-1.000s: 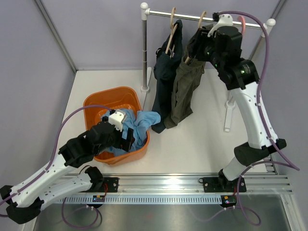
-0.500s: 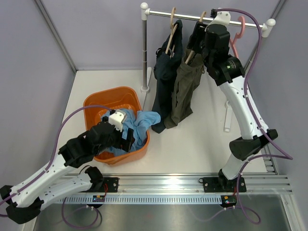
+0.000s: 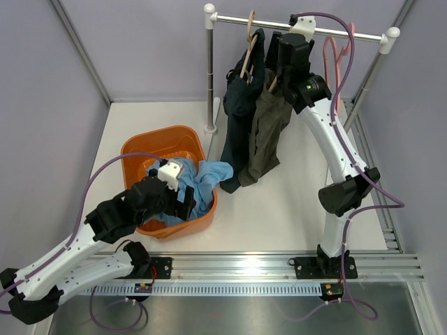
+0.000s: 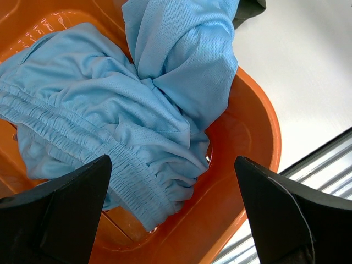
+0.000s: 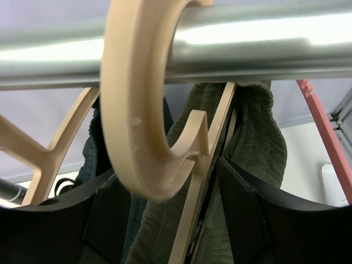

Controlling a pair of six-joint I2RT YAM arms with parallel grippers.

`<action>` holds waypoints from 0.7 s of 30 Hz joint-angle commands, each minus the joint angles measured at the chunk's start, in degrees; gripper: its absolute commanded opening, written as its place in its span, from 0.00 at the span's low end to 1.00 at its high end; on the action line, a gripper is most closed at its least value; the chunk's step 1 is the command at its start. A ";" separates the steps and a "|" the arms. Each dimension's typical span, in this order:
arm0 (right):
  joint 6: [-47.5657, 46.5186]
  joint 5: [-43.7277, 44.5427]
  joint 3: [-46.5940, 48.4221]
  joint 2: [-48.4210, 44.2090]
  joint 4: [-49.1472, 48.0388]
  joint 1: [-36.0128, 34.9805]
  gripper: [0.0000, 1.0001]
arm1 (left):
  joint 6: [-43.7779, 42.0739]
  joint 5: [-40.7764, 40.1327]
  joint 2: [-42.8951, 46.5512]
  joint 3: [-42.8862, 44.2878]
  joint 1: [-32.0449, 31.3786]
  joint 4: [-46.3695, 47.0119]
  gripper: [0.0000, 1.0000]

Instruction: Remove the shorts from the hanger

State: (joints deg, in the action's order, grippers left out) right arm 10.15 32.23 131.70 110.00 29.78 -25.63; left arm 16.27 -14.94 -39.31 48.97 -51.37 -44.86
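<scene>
From a metal rail [image 3: 230, 17] the dark navy shorts [image 3: 237, 105] and olive green shorts [image 3: 269, 132] hung lengthwise straight down, while the light blue shorts [image 4: 137, 110] lay crumpled in an orange tub [image 4: 258, 137] under the left gripper [image 4: 173, 187], its jaws spread wide, and the right gripper [image 5: 176, 220] had its jaws parted around the olive pair's wooden hanger [image 5: 132, 110].

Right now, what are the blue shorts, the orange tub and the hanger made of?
The blue shorts look like thin sporty cloth: tiny mesh holes, soft folds, a gathered stretchy waist. The tub looks like shiny plastic, smooth and glossy orange. The hanger is pale tan and matte, maybe wood or plastic; hard to tell.
</scene>
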 commanded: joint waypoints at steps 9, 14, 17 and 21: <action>-2.42 6.53 3.30 1.62 -3.24 -0.39 0.62 | -0.54 0.61 0.46 -0.63 -0.66 2.67 0.99; -3.38 6.62 4.09 2.42 -3.15 -0.30 0.59 | -0.45 0.44 0.37 -0.54 -0.83 2.67 0.99; -3.82 6.97 4.62 2.77 -2.97 -0.12 0.55 | -0.37 0.26 0.64 -0.63 -1.01 2.59 0.99; -4.70 7.58 5.67 3.21 -2.27 -0.04 0.49 | -0.28 0.00 0.72 -0.63 -1.10 2.59 0.99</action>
State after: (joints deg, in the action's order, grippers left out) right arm 6.76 37.10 134.04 112.77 29.06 -25.61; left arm 16.27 -14.96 -39.31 48.95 -52.10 -44.86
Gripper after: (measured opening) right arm 0.507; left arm 0.988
